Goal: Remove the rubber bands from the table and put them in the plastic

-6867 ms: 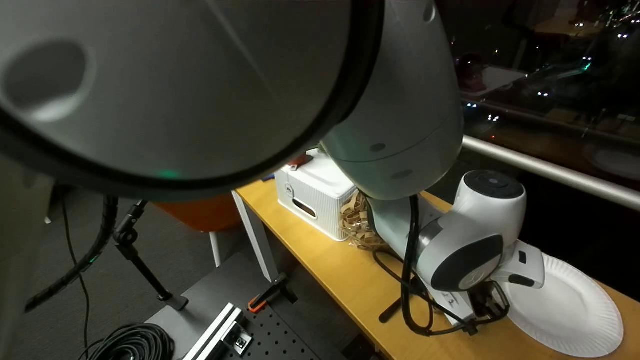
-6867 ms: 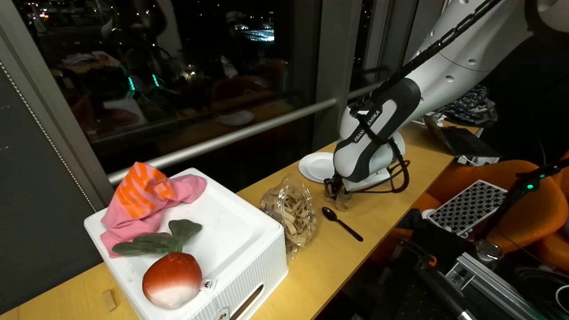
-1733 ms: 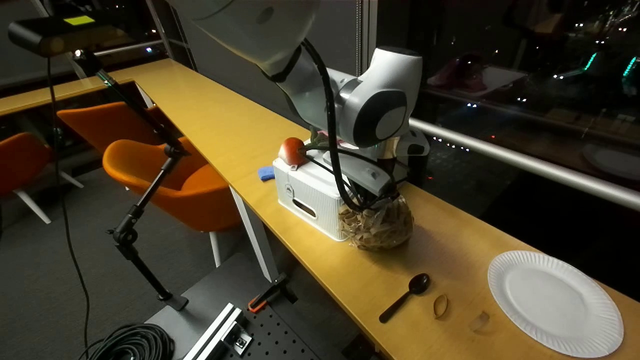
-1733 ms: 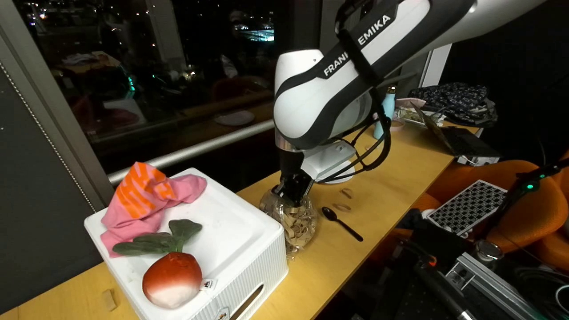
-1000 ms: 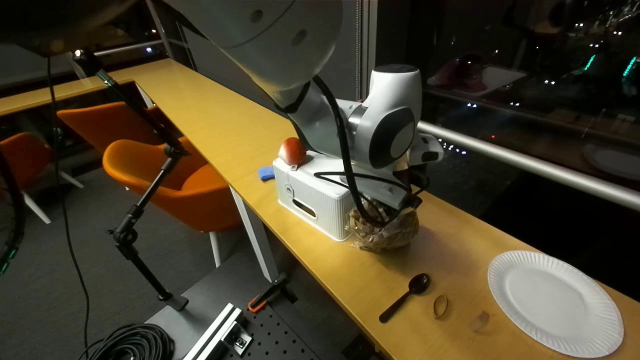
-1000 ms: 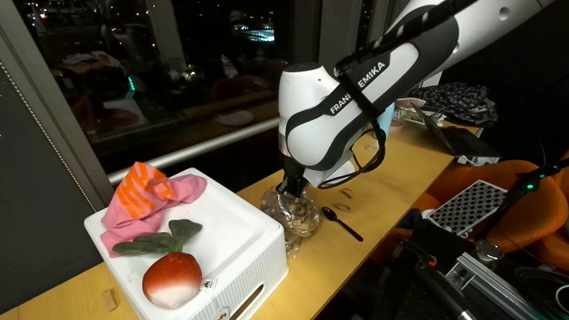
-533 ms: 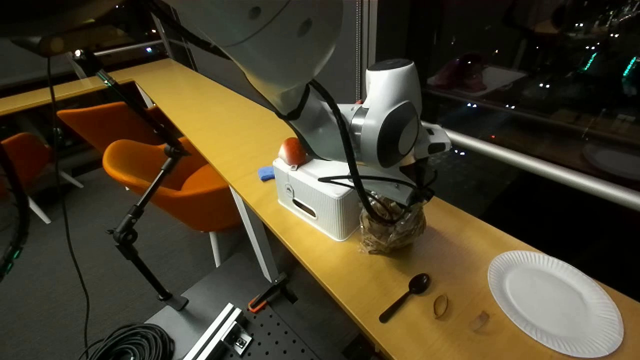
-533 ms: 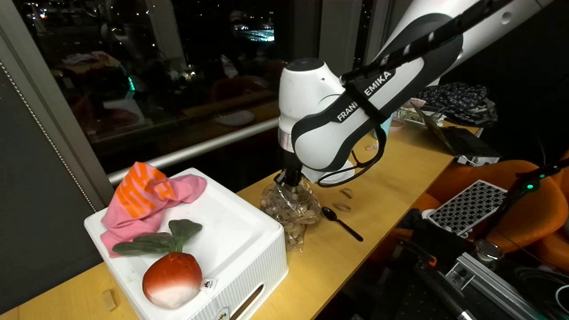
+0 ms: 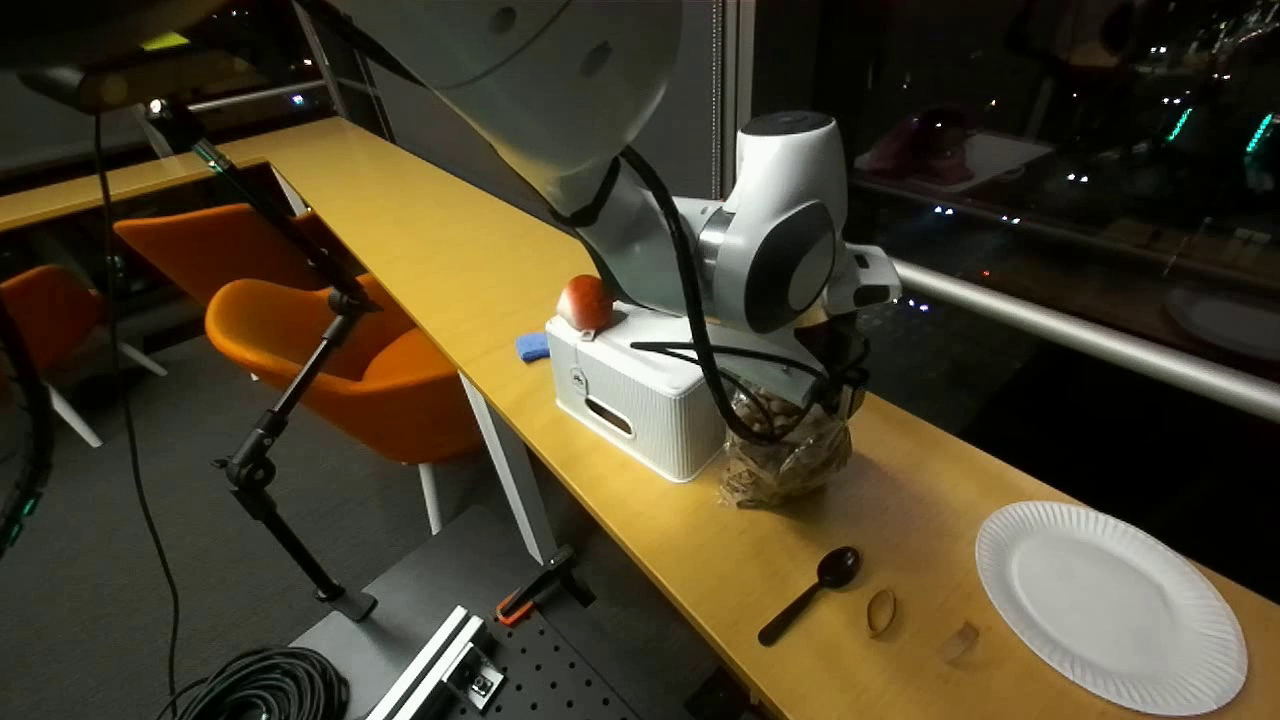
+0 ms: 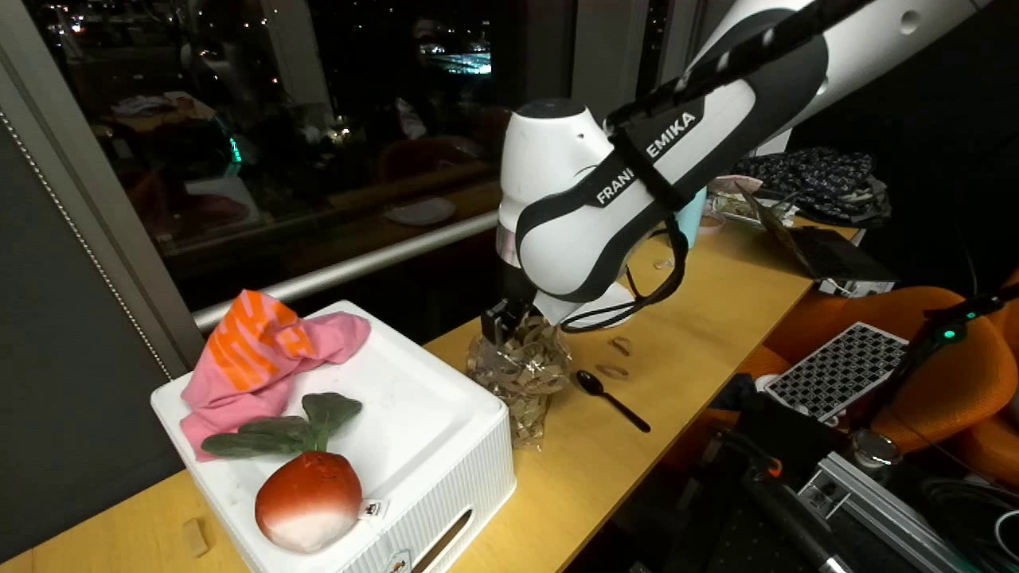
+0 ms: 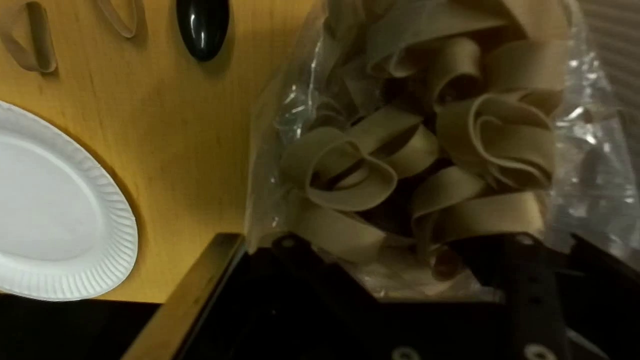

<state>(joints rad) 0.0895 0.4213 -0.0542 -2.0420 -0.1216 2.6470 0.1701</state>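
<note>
The plastic is a clear bag (image 9: pixel 790 465) full of tan rubber loops. It stands on the light-wood table (image 9: pixel 930 480) beside the white box, and shows in an exterior view (image 10: pixel 521 374) and the wrist view (image 11: pixel 592 150). My gripper (image 10: pixel 503 322) is over the bag's top. In the wrist view its fingers (image 11: pixel 405 255) are apart, with loops and film below and between them; the tips are partly dark. Two loose rubber bands lie on the table, one by the spoon (image 9: pixel 881 612) and one nearer the plate (image 9: pixel 960 643).
A black spoon (image 9: pixel 815 592) and a white paper plate (image 9: pixel 1110 605) lie on the table. The white box (image 10: pixel 414 398) carries a red plush vegetable (image 10: pixel 309 501) and a pink cloth (image 10: pixel 275 350). A window rail (image 9: pixel 1080 335) runs behind. A bottle (image 10: pixel 689 219) and laptop (image 10: pixel 820 243) stand farther along.
My gripper has gone from the loose bands near the plate to the bag. The bag has shifted slightly away from the box. In the last half second the fingers have spread apart.
</note>
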